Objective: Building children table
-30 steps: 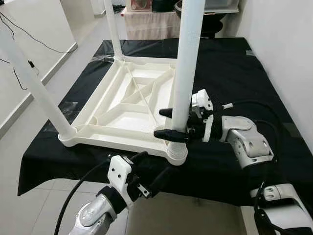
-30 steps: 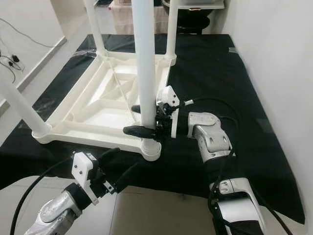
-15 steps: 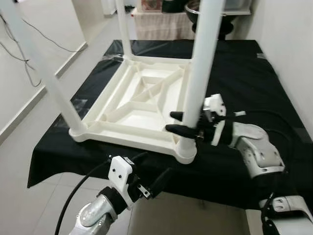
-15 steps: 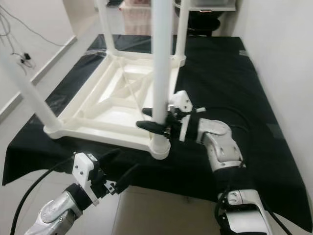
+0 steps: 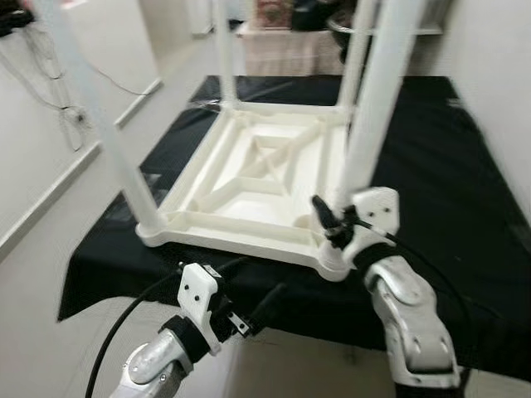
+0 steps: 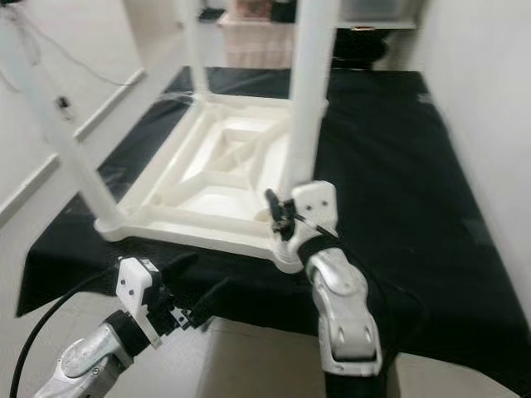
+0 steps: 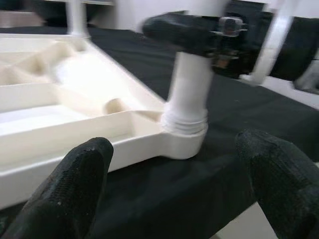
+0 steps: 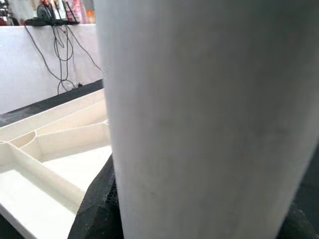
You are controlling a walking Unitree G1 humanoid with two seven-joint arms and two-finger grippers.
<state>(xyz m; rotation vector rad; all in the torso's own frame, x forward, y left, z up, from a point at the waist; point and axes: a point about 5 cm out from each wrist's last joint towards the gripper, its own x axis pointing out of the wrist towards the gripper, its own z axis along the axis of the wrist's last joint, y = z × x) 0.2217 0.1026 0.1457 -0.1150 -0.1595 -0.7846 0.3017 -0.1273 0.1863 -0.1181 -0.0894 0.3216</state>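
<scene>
The white tabletop (image 5: 249, 178) lies upside down on the black-draped desk (image 5: 448, 166), legs pointing up; the near-right leg (image 5: 373, 116) stands in its corner socket at about 4 o'clock of the tabletop; the right pincer (image 5: 325, 222) pinches that leg low down, just above the socket; the left pincer (image 5: 253, 290) hovers spread above the desk's near edge, at 6 o'clock, touching nothing.

White plastic table top (image 5: 249, 178) lies upside down on black cloth, apparently four white legs (image 5: 373, 124) upright in its corners.
</scene>
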